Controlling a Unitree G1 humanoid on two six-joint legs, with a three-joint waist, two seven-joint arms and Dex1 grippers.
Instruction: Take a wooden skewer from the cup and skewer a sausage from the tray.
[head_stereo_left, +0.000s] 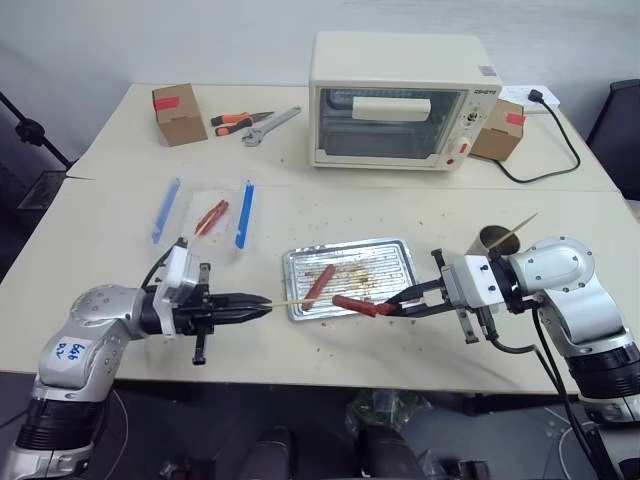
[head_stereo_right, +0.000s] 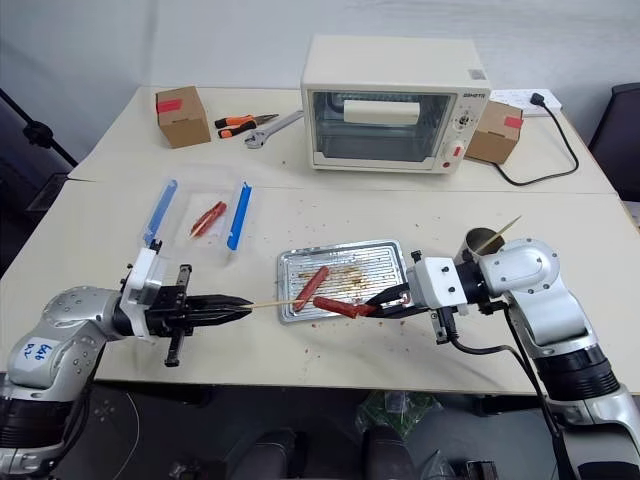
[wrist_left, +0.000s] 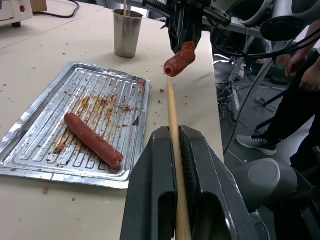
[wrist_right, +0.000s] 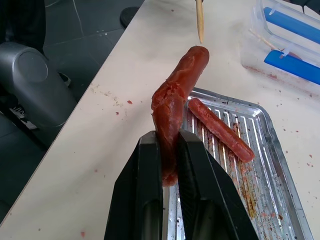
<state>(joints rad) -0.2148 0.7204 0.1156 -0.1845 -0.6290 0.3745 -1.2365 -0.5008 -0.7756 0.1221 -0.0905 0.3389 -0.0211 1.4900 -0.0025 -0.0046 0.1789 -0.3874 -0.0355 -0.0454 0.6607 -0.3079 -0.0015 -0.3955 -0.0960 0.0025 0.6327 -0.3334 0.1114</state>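
The left gripper (head_stereo_left: 262, 304) is clamped on the wooden skewer (head_stereo_left: 292, 302), which sticks out level toward the robot's right, its pointed tip just short of the end of the sausage (head_stereo_left: 364, 305), a small gap showing between them in both wrist views; the right gripper (head_stereo_left: 392, 307) is closed around the dark red-brown sausage, holding it in the air above the near edge of the tray (head_stereo_left: 400, 249), with the sausage's free end turned toward the skewer tip and its skin split and rough near the fingers (wrist_right: 145, 200); a second, paler sausage (head_stereo_left: 318, 284) lies slantwise on the ridged, stained floor of the tray; the metal cup (head_stereo_left: 493, 240) stands on the table (head_stereo_left: 110, 250) behind the right wrist, another skewer (head_stereo_left: 520, 227) leaning out of it; to the left of the tray sits a clear plastic box with blue side bars (head_stereo_left: 204, 213) with red pieces inside; further back are a cream toaster oven (head_stereo_left: 400, 98), two cardboard boxes (head_stereo_left: 179, 113), orange-handled pliers (head_stereo_left: 240, 120) and a wrench (head_stereo_left: 270, 126)
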